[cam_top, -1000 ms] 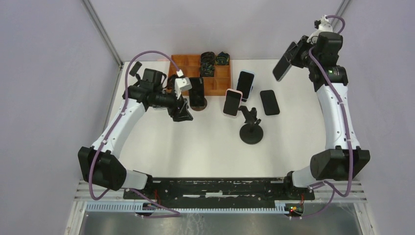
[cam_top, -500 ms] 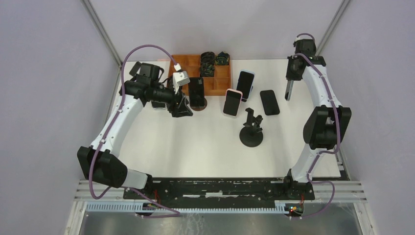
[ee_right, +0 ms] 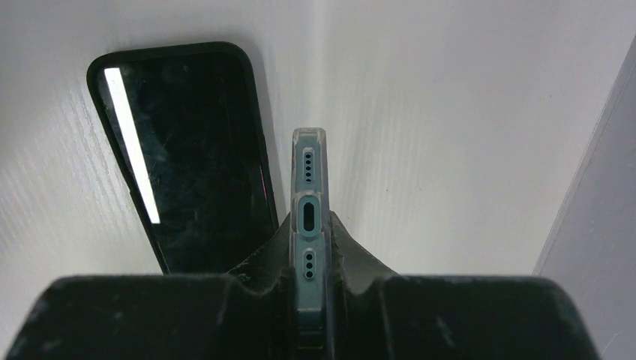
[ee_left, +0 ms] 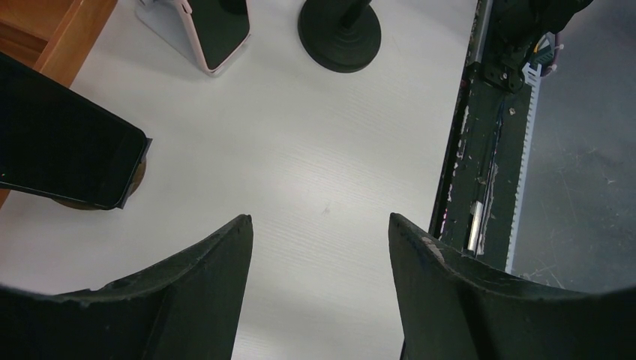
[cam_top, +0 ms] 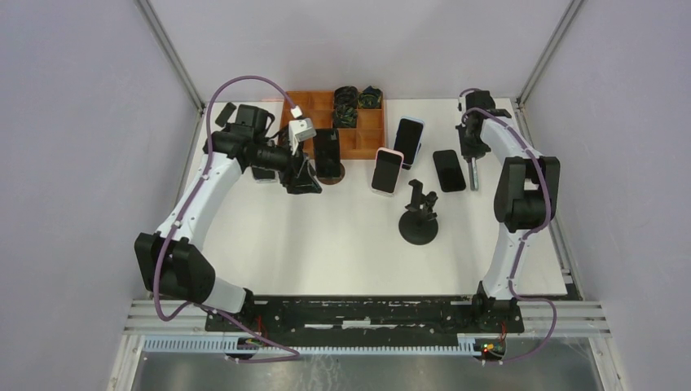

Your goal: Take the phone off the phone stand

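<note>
My right gripper is shut on a grey-blue phone in a clear case. In the right wrist view the gripper holds this phone edge-on, port end out, low over the table to the right of a flat black phone. An empty black phone stand stands at mid-table. My left gripper is open and empty in the left wrist view, beside a black phone on a round stand, also in the left wrist view.
A pink-cased phone and a blue-cased phone lean on stands near the middle back. The flat black phone lies between them and my right gripper. An orange tray with small parts sits at the back. The right wall is close.
The right arm has swung the held phone from high at the back right down to the table, beside the flat black phone. The left arm has barely shifted.
</note>
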Robot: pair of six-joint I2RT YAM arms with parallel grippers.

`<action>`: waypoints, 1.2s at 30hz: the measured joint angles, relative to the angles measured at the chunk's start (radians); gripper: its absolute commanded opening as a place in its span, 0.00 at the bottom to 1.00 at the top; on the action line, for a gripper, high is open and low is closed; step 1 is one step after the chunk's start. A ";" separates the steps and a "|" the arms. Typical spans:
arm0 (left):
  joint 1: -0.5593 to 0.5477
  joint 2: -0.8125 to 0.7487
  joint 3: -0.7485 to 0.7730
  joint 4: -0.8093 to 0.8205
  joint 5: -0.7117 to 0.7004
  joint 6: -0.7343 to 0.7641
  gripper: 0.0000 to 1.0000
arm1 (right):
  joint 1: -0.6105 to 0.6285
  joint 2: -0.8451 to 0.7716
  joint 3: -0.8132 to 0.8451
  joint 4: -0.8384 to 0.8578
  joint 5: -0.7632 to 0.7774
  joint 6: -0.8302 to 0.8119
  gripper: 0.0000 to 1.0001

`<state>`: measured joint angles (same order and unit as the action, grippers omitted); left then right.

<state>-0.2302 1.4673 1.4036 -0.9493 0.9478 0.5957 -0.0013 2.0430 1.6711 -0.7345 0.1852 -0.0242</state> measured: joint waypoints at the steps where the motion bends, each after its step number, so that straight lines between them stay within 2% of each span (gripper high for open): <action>1: 0.001 0.000 0.000 0.000 0.000 0.000 0.73 | -0.001 0.007 -0.004 -0.001 0.001 -0.009 0.00; 8: 0.016 0.000 0.000 -0.008 0.006 0.004 0.73 | -0.001 0.061 0.050 -0.024 -0.026 -0.045 0.01; 9: 0.018 0.000 0.000 -0.011 0.006 0.011 0.73 | -0.001 0.079 0.066 -0.027 -0.027 -0.049 0.04; 12: 0.031 0.000 0.000 -0.026 0.008 0.031 0.73 | -0.002 0.122 0.094 -0.018 -0.030 -0.055 0.23; 17: 0.052 0.000 0.000 -0.048 0.022 0.053 0.73 | -0.022 0.156 0.086 0.023 -0.063 -0.052 0.40; 20: 0.060 0.000 0.000 -0.053 0.031 0.061 0.73 | -0.042 0.150 0.056 0.061 -0.092 -0.043 0.55; 27: 0.064 0.000 0.000 -0.056 0.055 0.066 0.72 | -0.105 0.089 -0.023 0.129 -0.155 -0.025 0.67; 32: 0.064 0.000 0.000 -0.059 0.058 0.066 0.72 | -0.121 0.051 -0.032 0.151 -0.154 -0.023 0.71; 33: 0.064 0.000 0.000 -0.059 0.059 0.066 0.72 | -0.119 0.045 -0.035 0.153 -0.153 -0.023 0.77; 35: 0.064 0.000 0.000 -0.059 0.059 0.066 0.72 | -0.116 0.026 -0.049 0.166 -0.139 -0.023 0.98; 36: 0.064 0.000 0.000 -0.059 0.059 0.066 0.72 | -0.114 0.014 -0.059 0.173 -0.127 -0.022 0.98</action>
<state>-0.1665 1.4673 1.4036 -1.0080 1.0069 0.6613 -0.1154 2.0571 1.6119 -0.5617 0.0578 -0.0463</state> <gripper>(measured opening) 0.724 0.846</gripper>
